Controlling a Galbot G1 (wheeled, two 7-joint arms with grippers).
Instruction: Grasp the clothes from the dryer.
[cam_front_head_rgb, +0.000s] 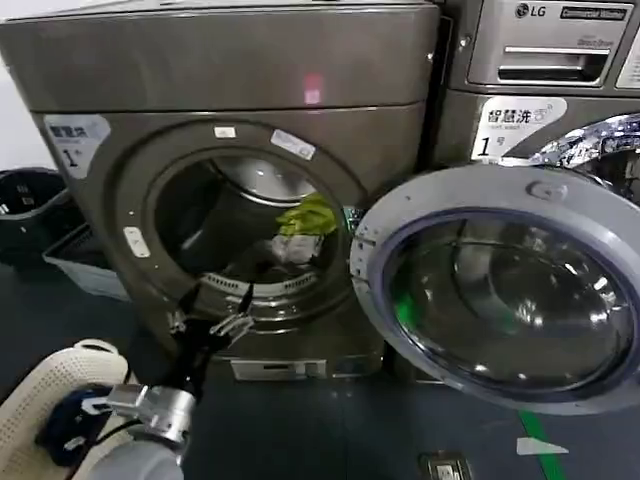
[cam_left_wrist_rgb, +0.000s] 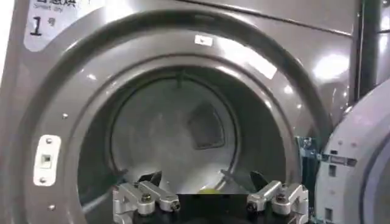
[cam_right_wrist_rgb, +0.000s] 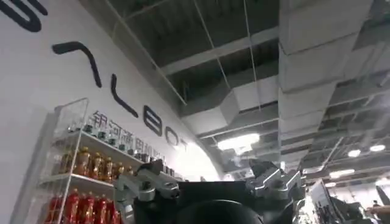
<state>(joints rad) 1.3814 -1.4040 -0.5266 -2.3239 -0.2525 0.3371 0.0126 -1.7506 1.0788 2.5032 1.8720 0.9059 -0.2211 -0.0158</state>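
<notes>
The dryer (cam_front_head_rgb: 230, 80) stands with its round porthole open. Inside the drum, toward the right, lie the clothes: a lime-green garment (cam_front_head_rgb: 308, 214) with a small white-grey cloth (cam_front_head_rgb: 295, 247) just below it. My left gripper (cam_front_head_rgb: 218, 300) hangs open at the porthole's lower rim, to the left of and below the clothes, holding nothing. In the left wrist view the left gripper (cam_left_wrist_rgb: 210, 182) faces into the drum, and a sliver of the lime-green garment (cam_left_wrist_rgb: 209, 190) shows between its spread fingers. My right gripper (cam_right_wrist_rgb: 210, 176) is open and points up at a ceiling.
The silver-rimmed glass door (cam_front_head_rgb: 510, 290) is swung wide open to the right of the porthole. An LG machine (cam_front_head_rgb: 540, 50) stands behind it. A white mesh basket (cam_front_head_rgb: 50, 400) holding dark blue fabric (cam_front_head_rgb: 65, 420) sits at lower left. Dark bins (cam_front_head_rgb: 25, 200) stand left.
</notes>
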